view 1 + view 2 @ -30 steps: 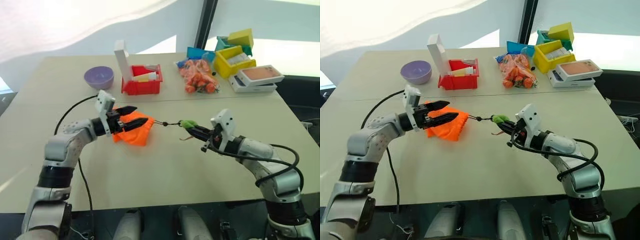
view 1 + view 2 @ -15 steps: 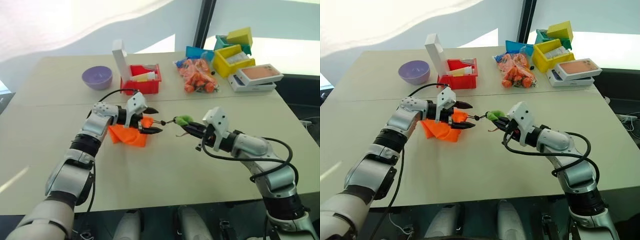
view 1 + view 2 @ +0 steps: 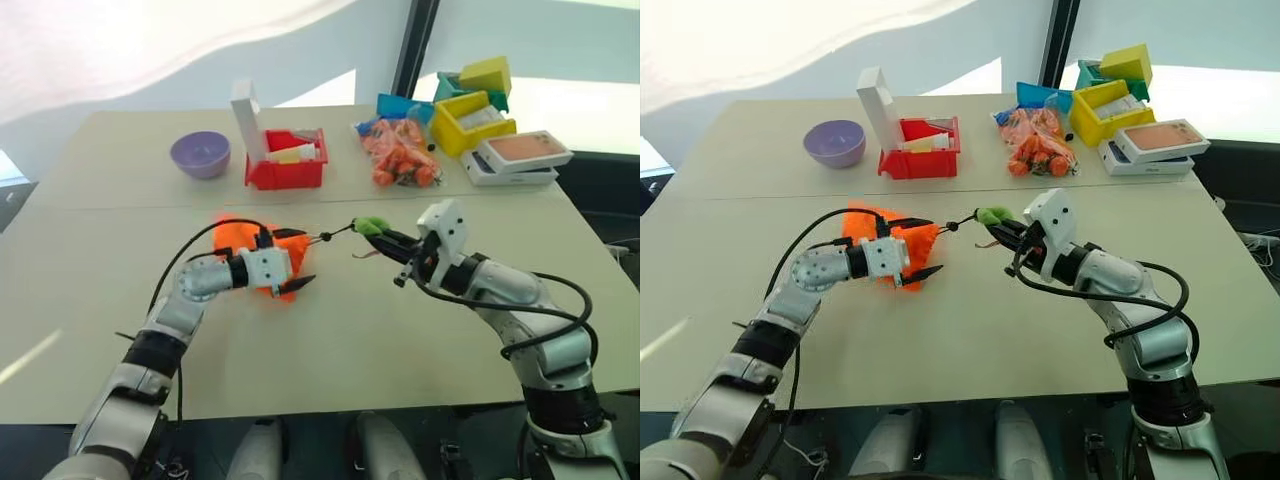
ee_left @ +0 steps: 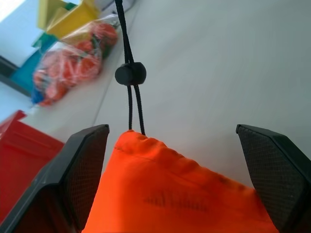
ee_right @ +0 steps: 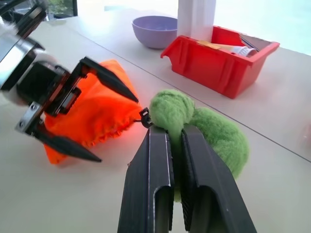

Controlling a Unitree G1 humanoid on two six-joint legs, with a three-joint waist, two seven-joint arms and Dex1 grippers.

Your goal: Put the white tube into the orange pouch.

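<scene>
We find the orange pouch [image 3: 262, 252] partly hidden behind our left gripper [image 3: 290, 258], whose fingers stand wide apart around its mouth. A second ago that gripper sat higher, rolled differently. The white tube [image 3: 293, 152] lies in the red bin [image 3: 288, 170], half hidden by its wall. Our right gripper [image 5: 176, 145] stays clamped on the green ball [image 5: 194, 126].

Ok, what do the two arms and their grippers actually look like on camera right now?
Both arms are silver-grey segments with black joint bands and a loose black cable looping alongside each. A white block sits at each wrist. The left gripper and right gripper each have two black pointed fingers; the pads are cross-hatched.
</scene>
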